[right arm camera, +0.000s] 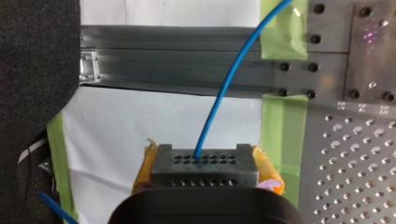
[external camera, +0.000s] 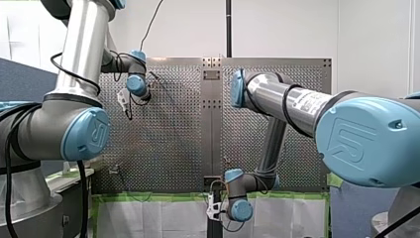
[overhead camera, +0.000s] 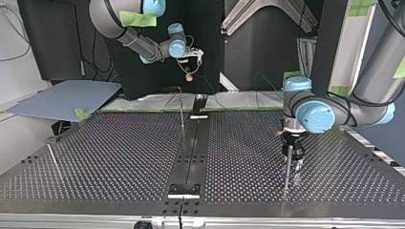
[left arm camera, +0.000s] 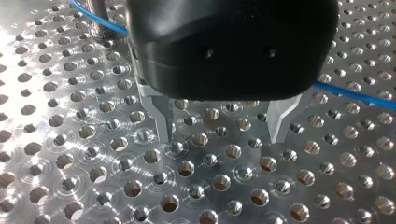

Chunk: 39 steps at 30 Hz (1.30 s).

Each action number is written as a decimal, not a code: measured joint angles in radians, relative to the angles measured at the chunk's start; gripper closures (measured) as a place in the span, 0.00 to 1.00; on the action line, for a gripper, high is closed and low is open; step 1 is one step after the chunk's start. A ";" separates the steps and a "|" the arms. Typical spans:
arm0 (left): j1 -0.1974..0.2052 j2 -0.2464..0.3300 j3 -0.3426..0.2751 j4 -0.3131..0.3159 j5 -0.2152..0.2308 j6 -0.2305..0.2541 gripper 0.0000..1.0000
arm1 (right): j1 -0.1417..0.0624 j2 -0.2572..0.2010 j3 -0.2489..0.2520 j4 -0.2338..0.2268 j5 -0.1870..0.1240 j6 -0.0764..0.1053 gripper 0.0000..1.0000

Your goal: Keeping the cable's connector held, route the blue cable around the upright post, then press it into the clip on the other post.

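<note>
My right tool (right arm camera: 205,175) is clenched on the grey connector (right arm camera: 205,165), with its yellow pads (right arm camera: 268,169) against two sides. The blue cable (right arm camera: 229,79) leaves the connector's top face and runs off ahead in a free curve.

My left tool (left arm camera: 222,135) is released. Its metal fingers (left arm camera: 161,119) are apart just above the perforated table (left arm camera: 93,177), with nothing between the tips. The cable passes behind the tool's body, close by an upright post (left arm camera: 99,16).

I judge the cable light, thin, springy and slick. It should be pinched gently on the bare run near the post, while only the rigid connector can take a firm clamp.

Only the right wrist view proves the hold on the connector. The top view alone shows:
- my right tool (overhead camera: 190,74) raised beyond the table's far edge;
- my left tool (overhead camera: 295,160) low beside a post (overhead camera: 286,177);
- a second thin post (overhead camera: 182,112) near the middle.

The cable barely shows there, and I see the clip in no view.
</note>
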 joint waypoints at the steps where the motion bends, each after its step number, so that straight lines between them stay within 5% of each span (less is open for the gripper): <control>1: 0.000 0.000 0.000 0.000 0.000 0.000 0.00 | -0.001 0.002 0.000 -0.001 0.000 0.000 1.00; 10: 0.002 0.000 0.000 0.000 0.000 -0.001 0.00 | -0.045 -0.004 0.056 -0.060 0.024 -0.001 1.00; 17: 0.005 0.000 0.000 0.001 0.000 -0.001 0.00 | -0.076 -0.069 0.129 -0.133 0.060 -0.004 1.00; 26: 0.006 0.000 0.000 -0.001 0.000 -0.005 0.00 | -0.091 -0.152 0.213 -0.192 0.081 -0.021 1.00; 34: 0.007 0.000 0.000 -0.002 -0.001 -0.020 0.00 | -0.112 -0.225 0.286 -0.256 0.095 0.009 1.00; 39: 0.007 0.000 0.000 -0.003 -0.002 -0.028 0.00 | -0.122 -0.273 0.334 -0.259 0.098 0.010 1.00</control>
